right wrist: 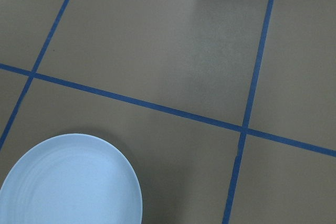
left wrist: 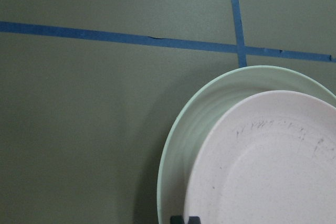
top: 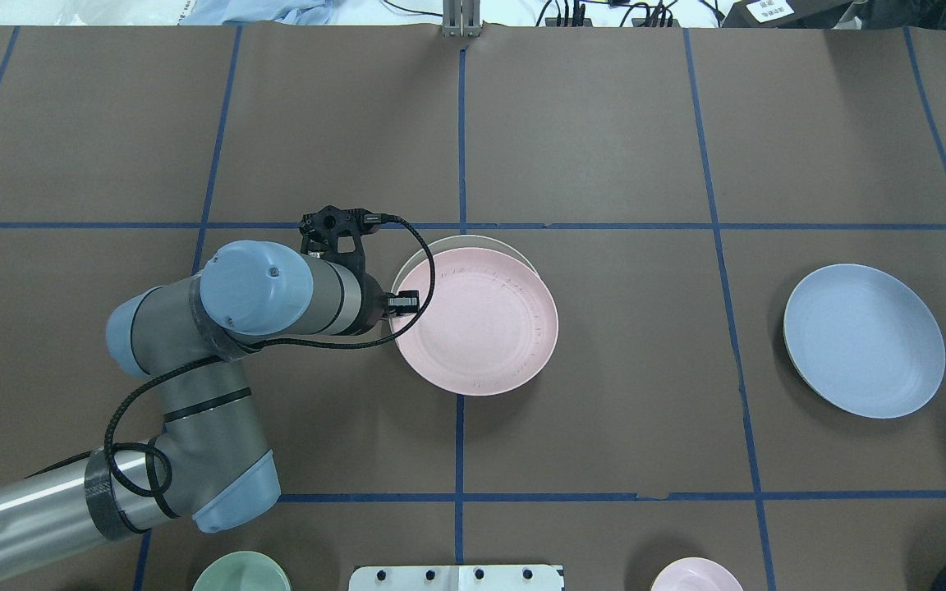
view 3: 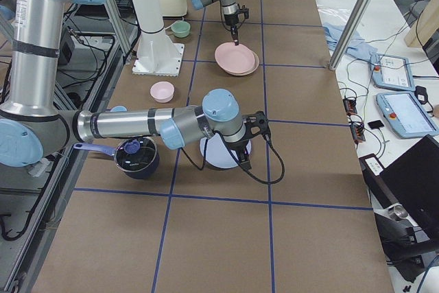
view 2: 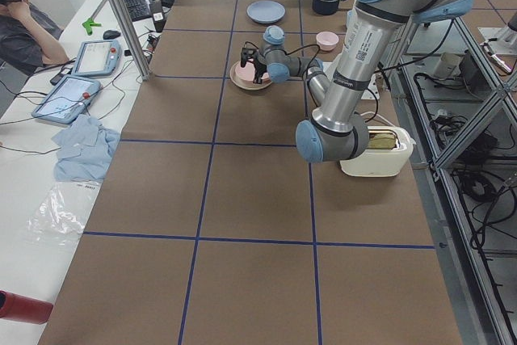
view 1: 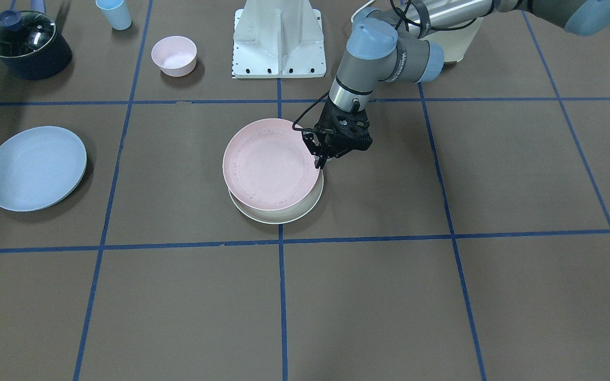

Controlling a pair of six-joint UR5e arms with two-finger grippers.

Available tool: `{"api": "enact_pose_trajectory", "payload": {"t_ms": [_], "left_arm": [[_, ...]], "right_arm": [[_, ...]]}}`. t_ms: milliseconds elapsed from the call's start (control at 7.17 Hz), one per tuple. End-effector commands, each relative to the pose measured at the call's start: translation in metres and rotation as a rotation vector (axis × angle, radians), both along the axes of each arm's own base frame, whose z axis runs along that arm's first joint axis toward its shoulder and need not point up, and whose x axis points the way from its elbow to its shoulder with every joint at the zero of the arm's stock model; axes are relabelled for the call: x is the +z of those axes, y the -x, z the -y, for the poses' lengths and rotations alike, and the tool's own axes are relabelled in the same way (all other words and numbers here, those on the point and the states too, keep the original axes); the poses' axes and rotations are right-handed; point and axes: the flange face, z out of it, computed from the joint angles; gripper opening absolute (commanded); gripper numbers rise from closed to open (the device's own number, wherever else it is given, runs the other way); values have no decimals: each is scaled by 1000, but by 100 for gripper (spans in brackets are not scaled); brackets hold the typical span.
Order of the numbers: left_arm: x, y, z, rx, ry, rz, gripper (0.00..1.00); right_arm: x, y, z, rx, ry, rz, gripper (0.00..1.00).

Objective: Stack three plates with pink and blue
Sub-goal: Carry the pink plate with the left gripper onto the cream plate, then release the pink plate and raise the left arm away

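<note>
A brown desk (view 1: pixel 442 296) is marked into squares by blue tape. The left arm (top: pixel 194 410) reaches to the desk's middle, and the left jaws are pinched closed on the near rim of the pink plate (view 1: pixel 270 165). The pink plate lies over the cream-green plate (view 1: pixel 284 216), covering most of it but offset (a crescent of green shows along one edge). The right arm (view 3: pixel 137 125) hangs to the side of the blue plate (view 1: pixel 34 168), which lies flat on the desk, well apart from the other two. I cannot tell whether the right jaws are open or closed. Near the robot's base stand a dark lidded pot (view 1: pixel 28 45), a small pink bowl (view 1: pixel 174 55) and a light blue cup (view 1: pixel 115 13).
</note>
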Motion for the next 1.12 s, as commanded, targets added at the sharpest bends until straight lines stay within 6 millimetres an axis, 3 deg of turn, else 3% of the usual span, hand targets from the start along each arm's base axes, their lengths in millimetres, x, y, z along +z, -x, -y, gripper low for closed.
{"api": "enact_pose_trajectory", "payload": {"t_ms": [0, 140, 279, 419, 558, 698, 977], "left_arm": [[-5, 0, 1, -1, -11, -18, 100], [-13, 6, -2, 7, -25, -35, 100], [-25, 27, -2, 17, -73, -46, 100], [-25, 64, -7, 43, -134, 0, 100], [-38, 112, -3, 72, -184, 28, 100], [-32, 129, -3, 92, -195, 59, 100], [-32, 142, 6, 121, -247, 76, 100]], "right_arm": [[1, 1, 0, -2, 1, 0, 100], [1, 1, 0, -1, 4, 0, 100], [1, 1, 0, 20, 28, 10, 100], [0, 7, 1, 52, 81, 30, 100], [0, 10, 0, 50, 89, 30, 100], [5, 11, -4, 48, 101, 30, 100], [15, 18, -13, 65, 154, 26, 100]]}}
